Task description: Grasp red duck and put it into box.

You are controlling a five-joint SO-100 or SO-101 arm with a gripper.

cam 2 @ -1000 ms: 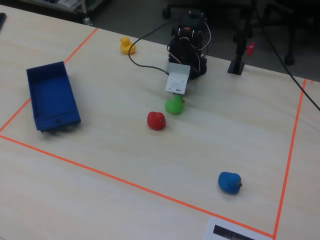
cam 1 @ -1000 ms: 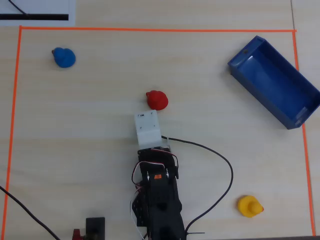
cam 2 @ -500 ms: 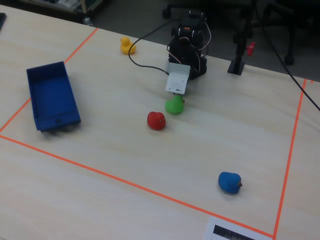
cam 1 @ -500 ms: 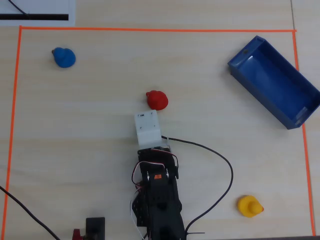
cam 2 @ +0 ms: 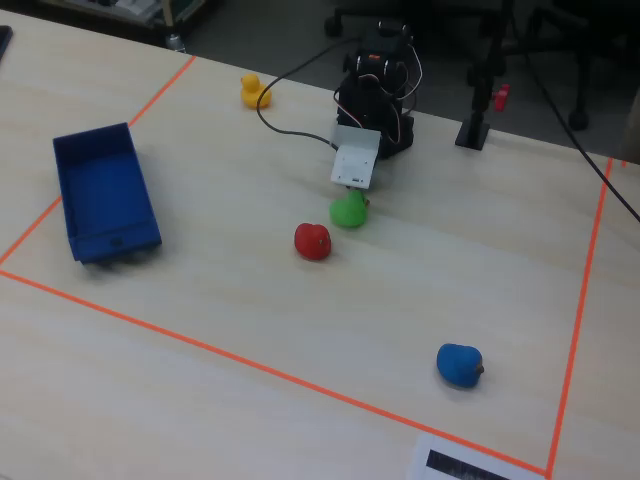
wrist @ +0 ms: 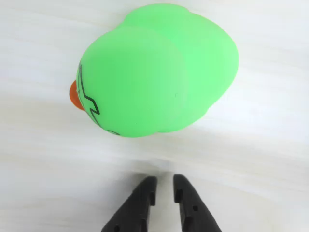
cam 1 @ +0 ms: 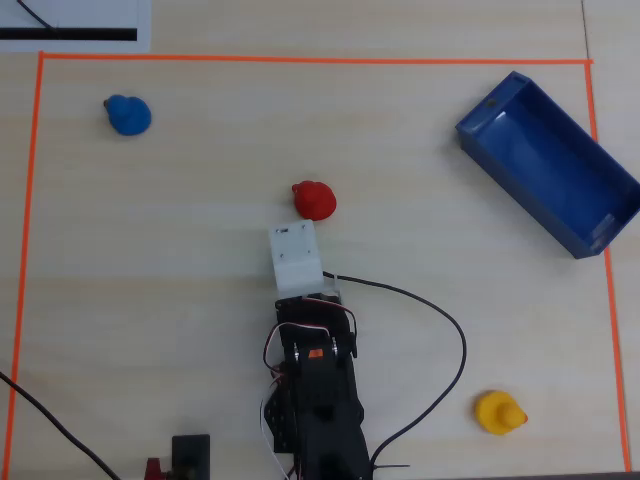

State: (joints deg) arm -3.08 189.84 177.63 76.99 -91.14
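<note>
Your target, the small solid-red rubber duck (cam 1: 314,200), sits near the middle of the orange-taped area on the pale wood-grain table (cam 1: 180,250), just ahead of the arm's white wrist block in the overhead view. In the fixed view it rests just beside the bright green rubber duck (cam 2: 348,210), apart from it by a narrow gap.

The wrist camera is filled by that green duck, not the red one, so you are lined up on the wrong toy. The black 2-finger gripper (wrist: 164,186) shows its tips nearly together with only a slim slot between them, holding nothing.

Expect the red duck to be light, hollow and soft: it should squash under the fingers and could squirt sideways off its rounded, smooth skin. Take it across the broad body rather than the smaller head, low and centred. Which way its head faces is hard to read from these views, so check before closing.

The long dark-blue plastic box (cam 1: 548,165) with low walls lies well apart, by the tape's edge.
</note>
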